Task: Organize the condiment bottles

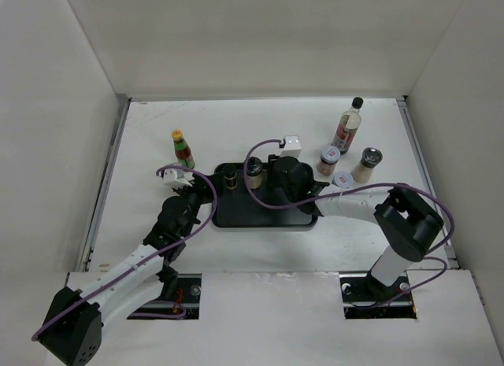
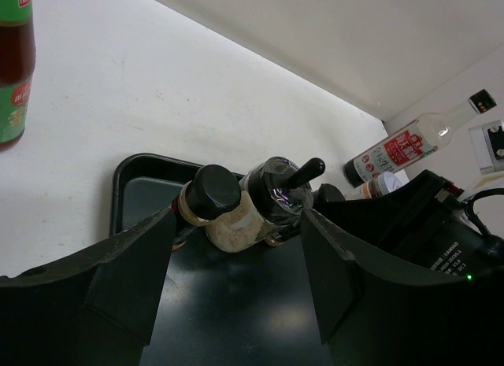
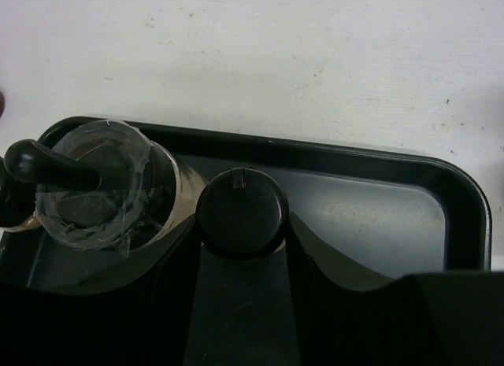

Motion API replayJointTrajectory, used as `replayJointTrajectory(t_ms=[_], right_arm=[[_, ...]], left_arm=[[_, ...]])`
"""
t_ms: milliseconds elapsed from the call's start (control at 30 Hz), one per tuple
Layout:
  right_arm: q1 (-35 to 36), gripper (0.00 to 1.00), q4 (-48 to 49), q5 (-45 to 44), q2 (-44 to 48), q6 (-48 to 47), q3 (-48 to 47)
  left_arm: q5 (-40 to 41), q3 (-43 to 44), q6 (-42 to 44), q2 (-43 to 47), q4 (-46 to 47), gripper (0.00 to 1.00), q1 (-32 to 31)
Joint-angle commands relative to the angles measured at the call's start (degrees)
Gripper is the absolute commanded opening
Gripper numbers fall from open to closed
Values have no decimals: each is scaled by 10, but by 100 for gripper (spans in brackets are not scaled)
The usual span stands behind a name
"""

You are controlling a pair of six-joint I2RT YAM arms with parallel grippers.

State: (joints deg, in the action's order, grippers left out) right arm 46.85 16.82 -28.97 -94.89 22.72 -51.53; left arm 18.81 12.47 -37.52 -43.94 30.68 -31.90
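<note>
On the black tray (image 1: 236, 216) my right gripper (image 1: 277, 171) (image 3: 240, 234) is shut on a black-lidded spice jar (image 3: 242, 212), with a finger pressed against each side. Beside it stands a jar covered in clear wrap with a black handle (image 3: 98, 185) (image 2: 279, 189) (image 1: 253, 173). A black-lidded jar with dark contents (image 2: 216, 205) (image 1: 229, 177) stands further left. My left gripper (image 2: 236, 240) (image 1: 189, 199) hangs open over the tray's left end with nothing between its fingers. The slim yellow-capped sauce bottle (image 1: 183, 148) (image 2: 14, 67) stands off the tray at the left.
Right of the tray stand a tall clear black-capped bottle (image 1: 350, 123) (image 2: 402, 149), two short spice jars (image 1: 329, 159) (image 1: 367, 164) and a white-lidded jar (image 1: 344, 178). White walls enclose the table on three sides.
</note>
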Motion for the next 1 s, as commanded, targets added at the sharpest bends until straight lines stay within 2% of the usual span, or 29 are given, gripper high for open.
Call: replayJointTrajectory(t_ms=[0,133,233,333,400,467,500,567,633,833,967], right_arm=[[11,48,39,-30,-2,7,-4],[12,66,33,-31,19,7,-1],[12,71,26,-26,65,8,11],[1,72,10,-23,122,3,21],[-27,62,0,-16,161,-2,27],[-71,34,-21,4,194,-8,16],[-95,27,-42,18,208,-8,2],[-144,24,-101,41,222,-9,-43],[-186,29,-164,47,222,-19,-99],[-277,62,-227,19,192,-69,-188],[-312,73,-245,15,168,-72,-212]], left_arm=[[-1,0,4,10,27,63,-3],[-3,0,3,9,27,63,-1],[-3,1,4,8,27,63,-4],[-5,2,4,8,27,63,-4],[-4,2,4,7,27,63,-4],[-5,2,3,2,28,63,-4],[-6,3,2,1,29,63,-4],[-6,4,3,-1,30,63,-7],[-6,4,3,-1,29,63,-7],[-6,0,3,12,27,63,0],[-9,2,1,3,27,64,0]])
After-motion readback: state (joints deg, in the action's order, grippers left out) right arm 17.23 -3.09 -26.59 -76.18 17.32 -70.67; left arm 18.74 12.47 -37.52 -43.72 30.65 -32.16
